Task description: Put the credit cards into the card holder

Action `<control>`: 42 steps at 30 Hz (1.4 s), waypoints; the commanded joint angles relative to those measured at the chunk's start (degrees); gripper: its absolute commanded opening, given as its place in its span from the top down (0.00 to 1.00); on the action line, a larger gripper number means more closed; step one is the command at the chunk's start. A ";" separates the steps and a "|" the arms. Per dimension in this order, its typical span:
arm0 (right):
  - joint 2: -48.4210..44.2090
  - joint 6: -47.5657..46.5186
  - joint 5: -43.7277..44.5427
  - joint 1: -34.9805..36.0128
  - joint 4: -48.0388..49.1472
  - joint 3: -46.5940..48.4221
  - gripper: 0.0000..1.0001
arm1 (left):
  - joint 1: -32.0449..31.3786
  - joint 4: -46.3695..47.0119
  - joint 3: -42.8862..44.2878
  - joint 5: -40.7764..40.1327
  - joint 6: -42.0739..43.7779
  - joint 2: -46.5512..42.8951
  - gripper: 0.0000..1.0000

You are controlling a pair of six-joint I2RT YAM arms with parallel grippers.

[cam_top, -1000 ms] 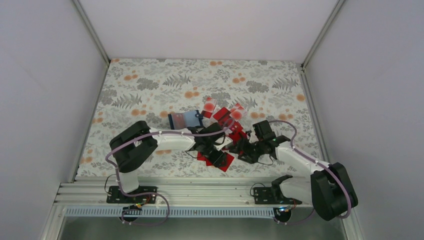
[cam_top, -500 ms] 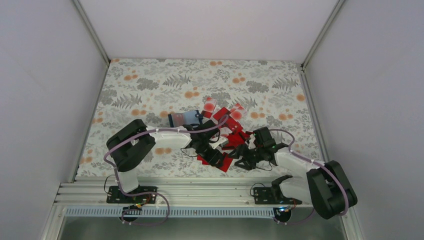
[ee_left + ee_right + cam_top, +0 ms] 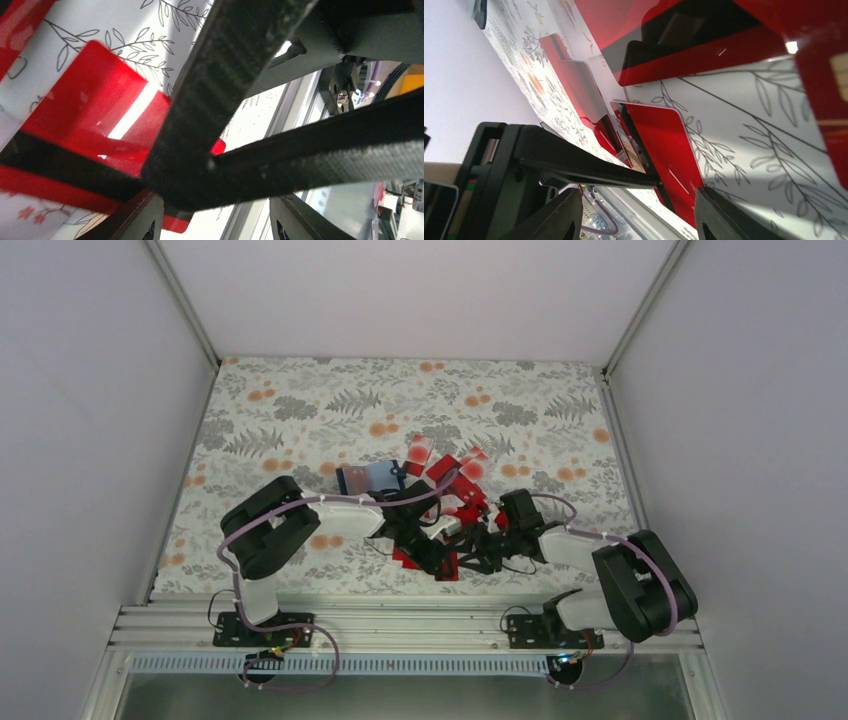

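Observation:
Several red credit cards lie scattered mid-table, and one sits low beside both grippers. The dark blue card holder lies left of the pile, apart from both grippers. My left gripper and right gripper meet tip to tip over the nearest cards. In the left wrist view my left gripper stands open, the right gripper's black fingers crossing in front over a red card. In the right wrist view my right gripper is open around a red card, whose edge a left finger touches.
The floral table cover runs to white walls on three sides. A metal rail with the arm bases borders the near edge, close behind the grippers. More cards lie overlapped just beyond the right gripper.
My right gripper has slid left and nearer to the rail, up against the left gripper. The left gripper has stayed over the same cards, its elbow shifting slightly.

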 commanded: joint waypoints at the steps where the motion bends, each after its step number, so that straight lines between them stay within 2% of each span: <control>1: 2.90 -2.68 2.69 0.51 1.13 -0.28 0.43 | 0.32 2.24 -1.63 1.73 -1.16 1.70 0.46; 7: 1.82 -5.60 3.95 0.53 -2.73 2.48 0.44 | 2.45 1.87 -1.32 1.92 -1.40 -1.35 0.46; 11: -1.06 -9.09 8.84 0.43 -11.77 7.55 0.44 | 3.45 -2.69 1.05 -0.41 1.03 -3.58 0.46; 16: -6.47 -8.39 15.00 -1.10 -16.80 10.08 0.45 | 5.73 -7.96 4.44 -5.83 4.63 -5.01 0.43; 24: -9.21 -6.33 27.09 -4.67 -25.59 13.42 0.43 | 6.52 -13.26 14.87 -14.65 8.75 1.21 0.41; 29: -11.63 -7.83 33.28 -9.94 -30.72 14.83 0.39 | 6.43 -13.68 23.06 -12.73 9.02 6.16 0.42; 35: -13.49 -6.74 26.96 -17.83 -31.24 11.39 0.36 | 5.42 -15.24 34.30 -9.36 8.65 13.70 0.47; 42: -14.79 -3.65 22.74 -19.88 -28.73 5.73 0.36 | 2.16 -24.36 46.83 -7.25 13.27 23.69 0.47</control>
